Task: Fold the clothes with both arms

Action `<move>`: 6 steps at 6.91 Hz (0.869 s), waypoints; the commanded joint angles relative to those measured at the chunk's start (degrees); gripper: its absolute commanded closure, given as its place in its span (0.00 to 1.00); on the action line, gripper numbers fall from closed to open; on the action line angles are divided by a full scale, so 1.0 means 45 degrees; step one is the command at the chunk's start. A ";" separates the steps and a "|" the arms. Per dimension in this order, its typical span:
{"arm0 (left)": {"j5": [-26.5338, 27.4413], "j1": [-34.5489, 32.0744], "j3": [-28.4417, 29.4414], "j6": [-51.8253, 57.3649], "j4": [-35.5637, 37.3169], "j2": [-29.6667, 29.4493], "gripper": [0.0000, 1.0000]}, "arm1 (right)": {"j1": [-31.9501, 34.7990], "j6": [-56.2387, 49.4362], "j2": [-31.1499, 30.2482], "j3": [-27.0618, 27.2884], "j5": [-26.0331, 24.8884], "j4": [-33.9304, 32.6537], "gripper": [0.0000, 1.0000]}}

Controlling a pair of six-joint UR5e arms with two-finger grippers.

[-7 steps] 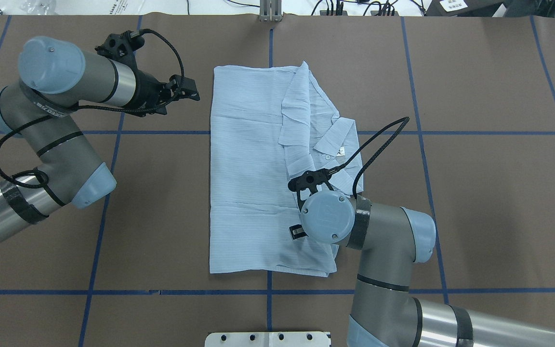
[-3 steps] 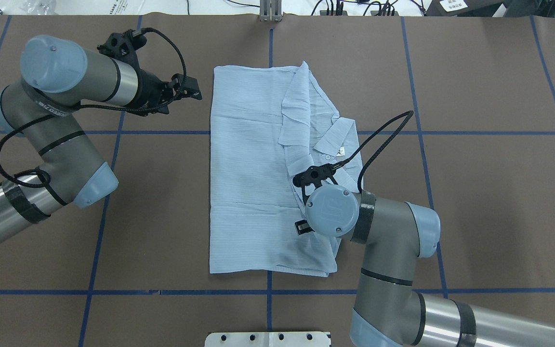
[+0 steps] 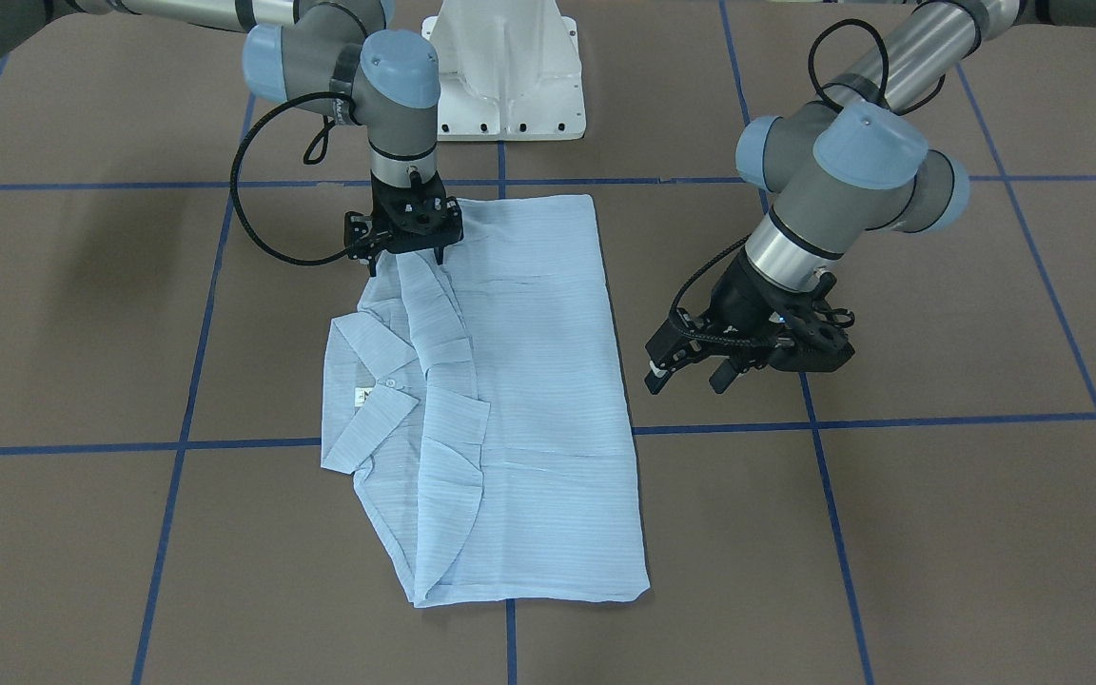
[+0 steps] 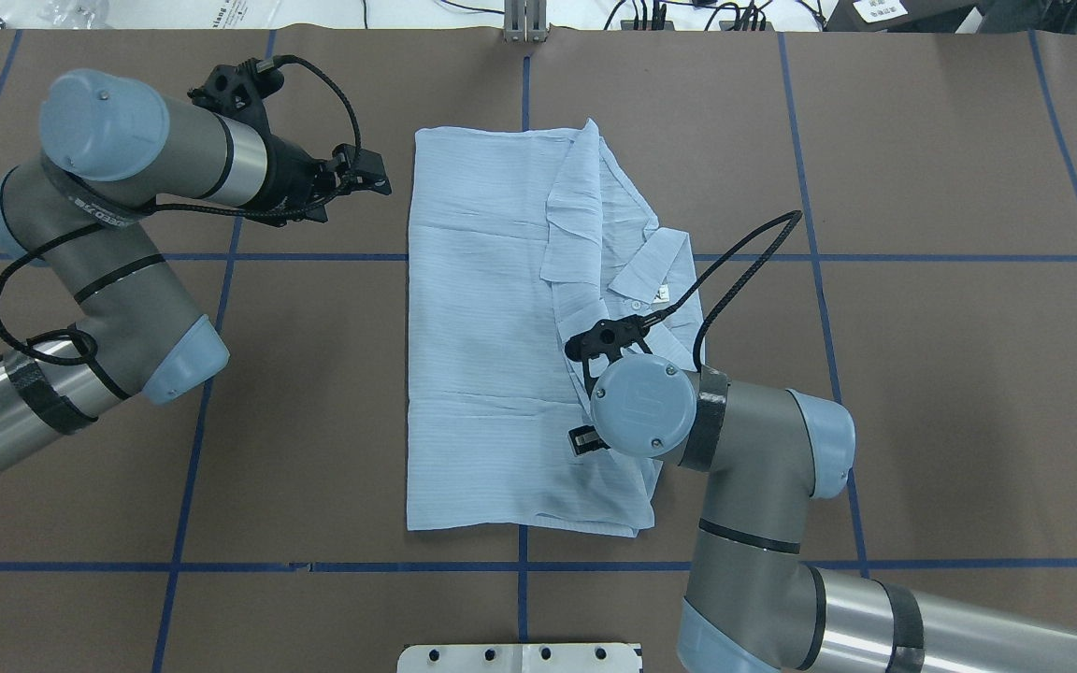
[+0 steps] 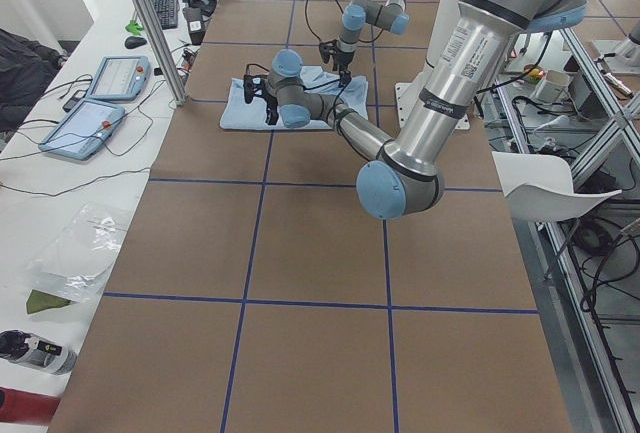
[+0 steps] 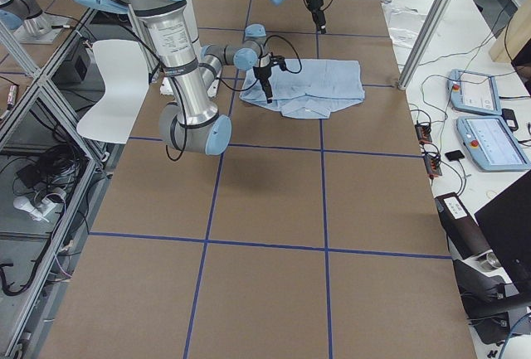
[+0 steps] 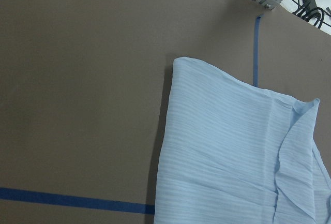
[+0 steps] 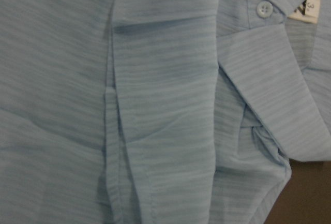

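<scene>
Bench [image 4: 922, 374] is brown with a blue tape grid, and both arms are over it. The left arm [image 4: 127, 280] is bent off to the side and the right arm [image 4: 753, 449] reaches in over the cloth. The pale blue striped shirt [image 4: 482, 327] lies flat mid-bench, folded into a long rectangle across the centre tape line. The folded-in flaps and neck are along the robot's right edge. The left hand [image 3: 688, 381] hangs above bare bench beside the shirt's far end, apart from it, fingers spread and holding nothing. The right hand [image 3: 403, 255] points straight down at the near end of the shirt, also spread. Can't tell if the tips actually touch the fabric. The collar [image 3: 372, 423] lies splayed flat, with a white button [image 8: 265, 9] and a small label [image 8: 305, 12] just beside it.
</scene>
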 commanded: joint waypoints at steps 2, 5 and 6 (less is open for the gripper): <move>0.0000 0.0000 -0.0003 -0.0017 0.0003 -0.0004 0.00 | -0.0221 -0.0001 0.0037 -0.0024 0.0122 0.0005 0.00; 0.0000 0.0000 -0.0003 -0.0036 0.0003 -0.0063 0.00 | -0.0222 -0.0098 -0.0061 -0.0083 0.0122 -0.0014 0.00; 0.0000 0.0000 -0.0003 -0.0036 -0.0017 -0.0063 0.00 | -0.0164 -0.0215 -0.0119 -0.0122 0.0122 -0.0034 0.00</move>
